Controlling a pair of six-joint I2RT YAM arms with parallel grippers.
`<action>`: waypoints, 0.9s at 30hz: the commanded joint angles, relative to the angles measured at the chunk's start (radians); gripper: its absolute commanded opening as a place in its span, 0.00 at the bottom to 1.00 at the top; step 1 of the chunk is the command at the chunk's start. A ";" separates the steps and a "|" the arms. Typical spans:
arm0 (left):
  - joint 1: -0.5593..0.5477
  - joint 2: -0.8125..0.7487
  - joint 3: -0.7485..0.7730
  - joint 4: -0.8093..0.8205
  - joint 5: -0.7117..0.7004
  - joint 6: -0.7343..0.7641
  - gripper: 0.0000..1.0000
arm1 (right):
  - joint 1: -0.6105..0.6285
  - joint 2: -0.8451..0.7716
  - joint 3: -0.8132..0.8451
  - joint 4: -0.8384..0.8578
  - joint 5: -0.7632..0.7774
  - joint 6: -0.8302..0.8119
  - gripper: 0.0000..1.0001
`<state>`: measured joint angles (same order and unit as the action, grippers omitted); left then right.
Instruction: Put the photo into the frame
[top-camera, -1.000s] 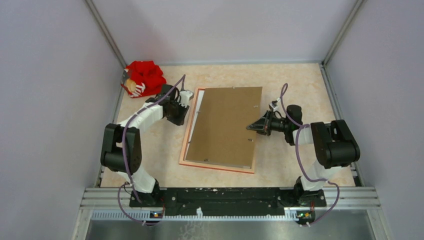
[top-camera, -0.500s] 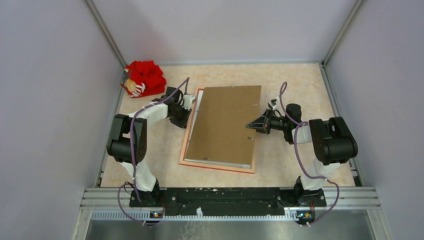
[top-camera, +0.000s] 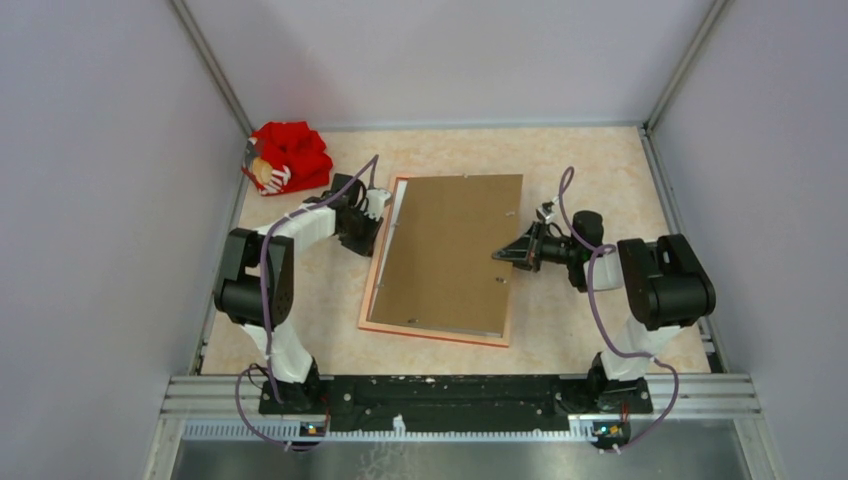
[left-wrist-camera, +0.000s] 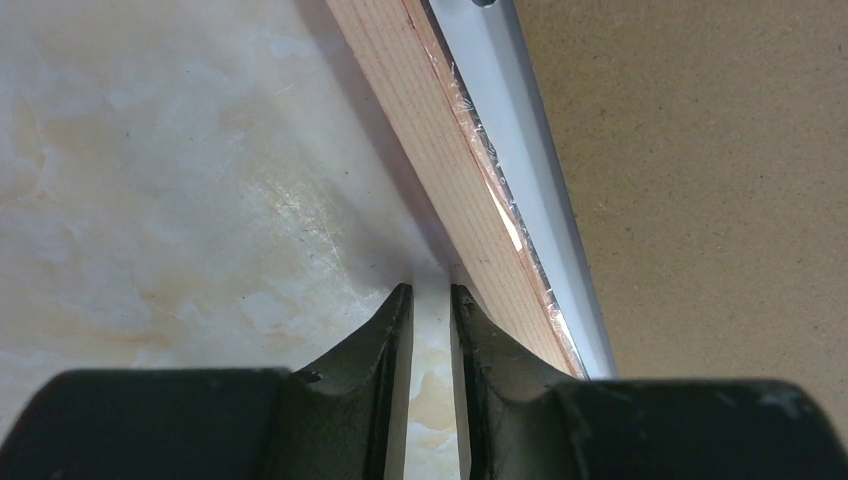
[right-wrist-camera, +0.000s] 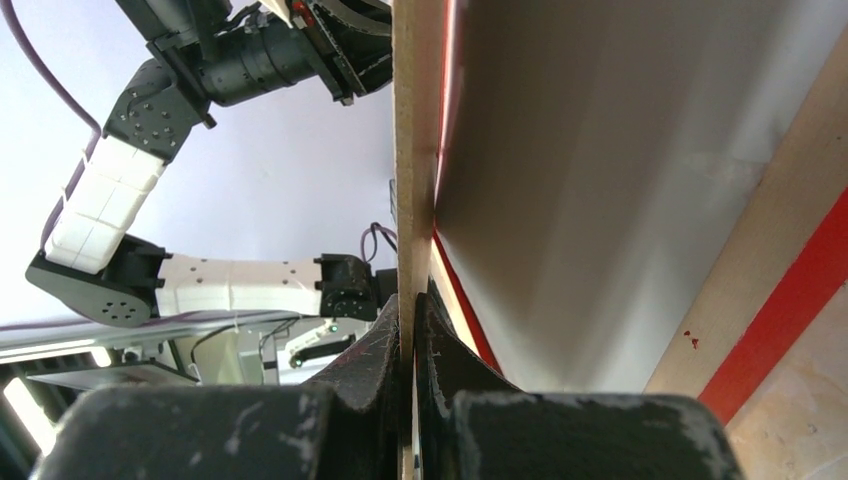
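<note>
The frame (top-camera: 430, 332) lies face down on the table, pale wood back up, with a red edge. The brown backing panel (top-camera: 450, 250) rests over it. My right gripper (top-camera: 503, 256) is shut on the panel's right edge; in the right wrist view the gripper (right-wrist-camera: 412, 295) pinches the thin board (right-wrist-camera: 415, 150), held off the frame (right-wrist-camera: 760, 270). The photo (top-camera: 397, 215) shows as a white strip at the panel's left side and broadly under the raised panel. My left gripper (top-camera: 374, 228) is low beside the frame's left rail. Its fingers (left-wrist-camera: 431, 290) are slightly open, with bare table between them, next to the wood rail (left-wrist-camera: 440, 160) and the photo's white strip (left-wrist-camera: 530, 170).
A red bundle of cloth (top-camera: 288, 158) lies at the back left corner. Grey walls close in the table on three sides. Bare table shows left of the frame (left-wrist-camera: 150, 200) and right of it (top-camera: 590, 320).
The left arm has lowered its gripper beside the frame's left rail, and its jaws have narrowed a little. The right gripper holds the panel as before.
</note>
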<state>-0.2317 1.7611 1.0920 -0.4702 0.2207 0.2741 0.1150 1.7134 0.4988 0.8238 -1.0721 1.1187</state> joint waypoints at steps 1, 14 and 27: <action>-0.006 0.003 0.028 0.026 0.017 -0.009 0.27 | 0.005 -0.008 -0.012 0.064 -0.050 -0.005 0.00; -0.006 -0.003 0.020 0.027 0.019 -0.006 0.26 | 0.051 0.007 0.076 -0.101 -0.012 -0.112 0.00; -0.006 -0.004 0.017 0.027 0.019 0.004 0.26 | 0.089 0.004 0.247 -0.590 0.142 -0.386 0.28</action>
<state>-0.2306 1.7611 1.0920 -0.4702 0.2161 0.2729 0.1841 1.7298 0.6796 0.4019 -1.0004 0.8688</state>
